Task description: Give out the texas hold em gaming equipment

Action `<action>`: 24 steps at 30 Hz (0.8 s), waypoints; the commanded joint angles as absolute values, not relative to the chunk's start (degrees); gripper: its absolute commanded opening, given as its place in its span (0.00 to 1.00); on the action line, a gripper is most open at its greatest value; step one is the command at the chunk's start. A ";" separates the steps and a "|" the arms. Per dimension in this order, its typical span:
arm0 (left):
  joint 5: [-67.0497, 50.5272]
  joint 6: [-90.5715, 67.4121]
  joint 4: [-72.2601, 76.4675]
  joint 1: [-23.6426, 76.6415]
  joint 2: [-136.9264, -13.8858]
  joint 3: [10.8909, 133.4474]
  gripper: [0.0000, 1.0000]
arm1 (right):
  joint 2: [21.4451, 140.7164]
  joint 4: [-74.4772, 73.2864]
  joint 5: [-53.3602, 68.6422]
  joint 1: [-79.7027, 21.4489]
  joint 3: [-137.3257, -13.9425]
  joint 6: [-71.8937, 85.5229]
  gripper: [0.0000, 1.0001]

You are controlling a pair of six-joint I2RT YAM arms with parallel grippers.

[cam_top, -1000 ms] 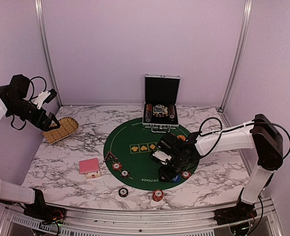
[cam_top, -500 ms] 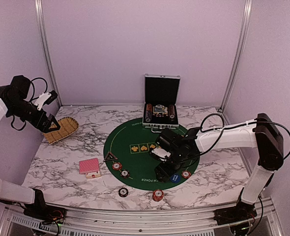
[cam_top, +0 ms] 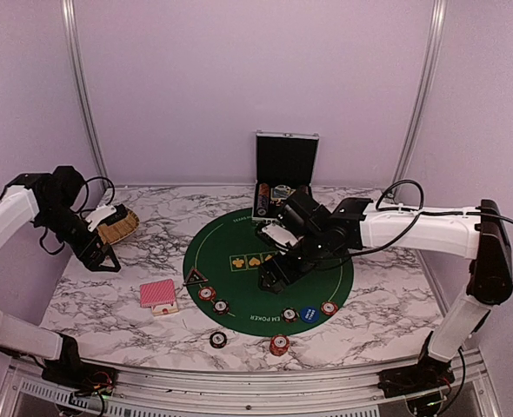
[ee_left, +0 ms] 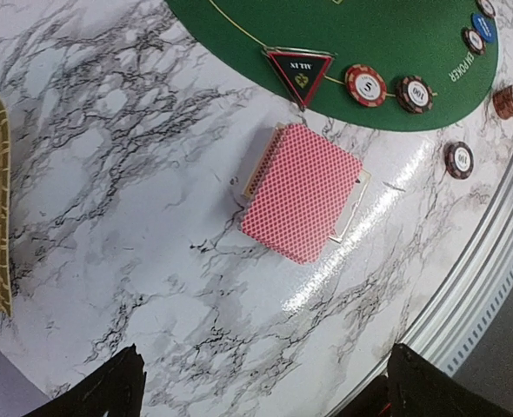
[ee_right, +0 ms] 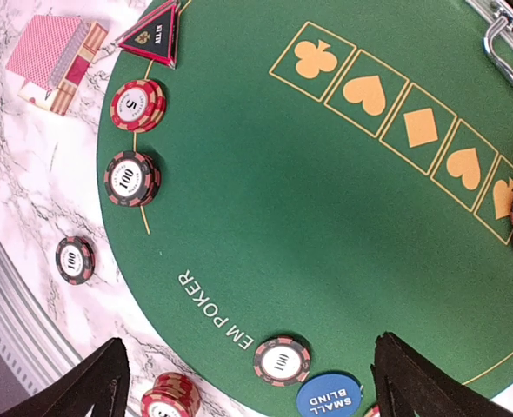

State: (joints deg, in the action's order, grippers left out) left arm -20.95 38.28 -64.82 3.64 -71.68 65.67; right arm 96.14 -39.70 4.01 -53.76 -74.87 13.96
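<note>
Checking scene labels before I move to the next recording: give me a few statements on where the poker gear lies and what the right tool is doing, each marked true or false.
1. The red-backed deck of playing cards lies on the marble tabletop, off the round green felt mat. True.
2. The blue round "SMALL BLIND" disc lies on the marble. False: it lies on the mat, near its edge.
3. The right tool grips a chip. False: it is open and empty above the mat.
4. The dark triangular token sits at the mat's edge beside a red-and-white round chip marked 5. True.
5. The silver metal case is shut. False: its lid stands up.
</note>
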 commanded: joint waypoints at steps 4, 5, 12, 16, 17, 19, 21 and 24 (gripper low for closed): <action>-20.07 47.73 -63.89 9.96 -76.38 62.25 0.99 | 95.02 -37.45 5.36 -53.22 -77.57 17.93 0.98; -20.34 49.59 -63.51 10.37 -76.84 61.70 0.99 | 94.90 -37.09 5.58 -53.17 -77.68 18.39 0.99; -19.56 58.61 -59.07 13.34 -79.97 58.66 0.99 | 93.50 -35.83 6.42 -52.74 -77.81 20.74 0.99; -20.56 61.51 -58.48 13.82 -82.42 58.80 0.99 | 92.93 -35.29 6.37 -52.56 -77.25 21.63 0.99; -21.00 62.37 -58.12 14.06 -82.50 58.61 0.99 | 92.90 -35.07 6.41 -52.51 -77.06 21.89 0.99; -21.09 63.33 -57.05 14.79 -82.97 58.10 0.99 | 92.90 -34.79 6.55 -52.55 -77.00 22.14 0.99; -20.53 63.50 -56.18 15.35 -83.84 57.92 0.99 | 92.88 -34.66 6.58 -52.49 -77.11 22.31 0.99; -20.39 63.46 -54.82 15.83 -85.31 58.02 0.99 | 92.94 -34.54 6.59 -52.45 -77.61 22.32 0.99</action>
